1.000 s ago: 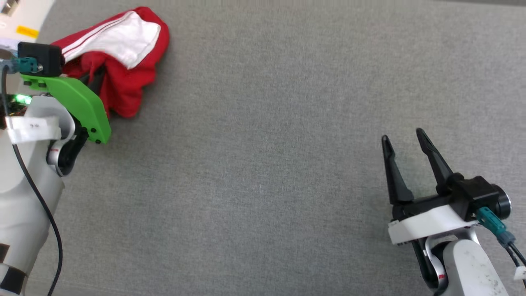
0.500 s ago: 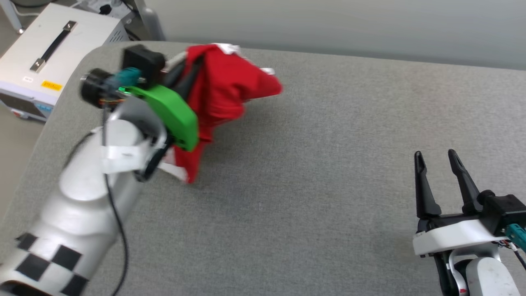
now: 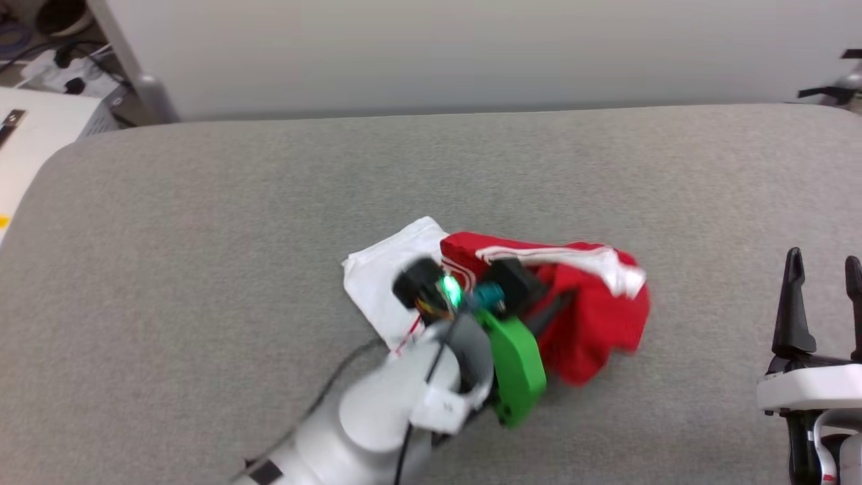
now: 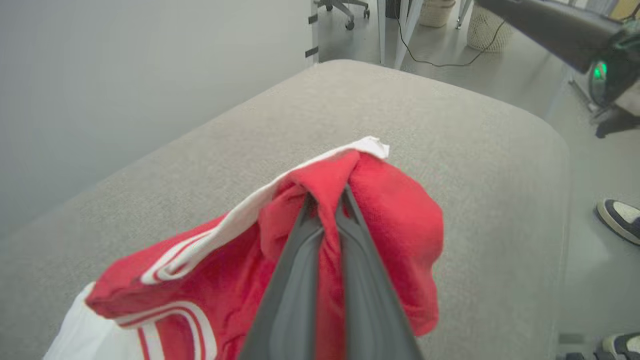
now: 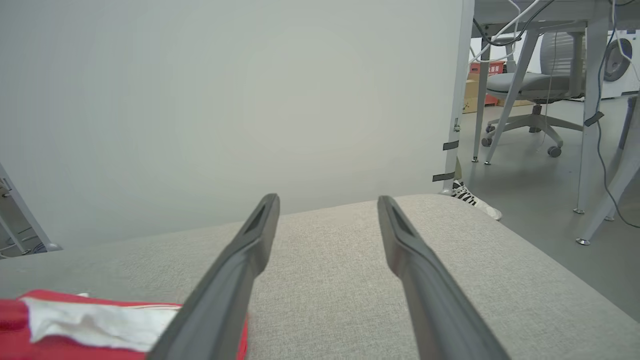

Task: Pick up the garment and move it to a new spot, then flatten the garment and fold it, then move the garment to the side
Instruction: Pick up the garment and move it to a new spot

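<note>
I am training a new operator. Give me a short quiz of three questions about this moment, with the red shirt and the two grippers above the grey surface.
1. True or false: the left gripper is shut on the garment.
2. Choose one: the right gripper is A) open and holds nothing; B) shut on a white sleeve; C) shut on a cable.
3. Fill in the missing word: the garment is bunched over the grey surface, not yet ____.

Key: 1 true; 2 A; 3 flattened.
</note>
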Available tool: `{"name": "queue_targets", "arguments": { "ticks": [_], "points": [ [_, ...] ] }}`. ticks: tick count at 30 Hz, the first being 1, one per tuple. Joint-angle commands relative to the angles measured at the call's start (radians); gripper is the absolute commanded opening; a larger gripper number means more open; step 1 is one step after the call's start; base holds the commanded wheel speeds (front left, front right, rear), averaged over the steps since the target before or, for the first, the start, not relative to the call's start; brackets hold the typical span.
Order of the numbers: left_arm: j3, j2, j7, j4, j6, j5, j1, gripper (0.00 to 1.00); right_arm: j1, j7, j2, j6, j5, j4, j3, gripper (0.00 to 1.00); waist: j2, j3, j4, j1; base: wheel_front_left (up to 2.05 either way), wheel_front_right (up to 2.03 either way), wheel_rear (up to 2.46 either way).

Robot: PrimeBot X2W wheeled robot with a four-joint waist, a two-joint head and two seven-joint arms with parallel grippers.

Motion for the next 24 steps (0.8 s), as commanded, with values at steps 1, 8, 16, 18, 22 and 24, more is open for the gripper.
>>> {"name": "queue_targets", "arguments": {
  "ticks": [1,8,16,18,22,24],
  "points": [
    [-0.031,-0.009,-0.001,0.018,-0.008,-0.004,0.04,0.0,0.005,-0.006,-0.002,-0.001,0.0,-0.003,0.0,1.0,-0.0001,-0.016,-0.059,0.0001,0.0,0.0,0.0],
    [-0.181,-0.02,0.031,0.031,-0.01,-0.073,0.123,1.0,0.015,-0.006,-0.002,-0.001,0.002,-0.002,0.02,1.0,-0.0001,-0.018,-0.08,0.0001,0.0,0.0,0.0],
    [-0.203,-0.02,-0.009,0.064,0.017,-0.13,0.119,1.0,0.042,-0.006,-0.002,-0.001,0.001,0.002,0.067,1.0,-0.0001,-0.043,-0.017,0.0001,0.0,0.0,0.0],
    [-0.191,-0.02,-0.027,0.077,0.023,-0.142,0.112,1.0,0.051,-0.006,-0.002,-0.001,-0.001,0.003,0.072,1.0,-0.0001,-0.056,0.008,0.0001,0.0,0.0,0.0],
    [-0.157,-0.013,-0.053,0.09,0.025,-0.17,0.096,1.0,0.068,-0.006,-0.002,-0.001,-0.003,0.009,0.065,1.0,-0.0001,-0.083,0.061,0.0001,0.0,0.0,0.0],
    [-0.132,0.013,-0.069,0.091,0.033,-0.176,0.079,1.0,0.075,-0.006,-0.002,-0.001,-0.007,0.012,0.061,1.0,-0.0001,-0.098,0.091,0.0001,0.0,0.0,0.0]
  ]
}}
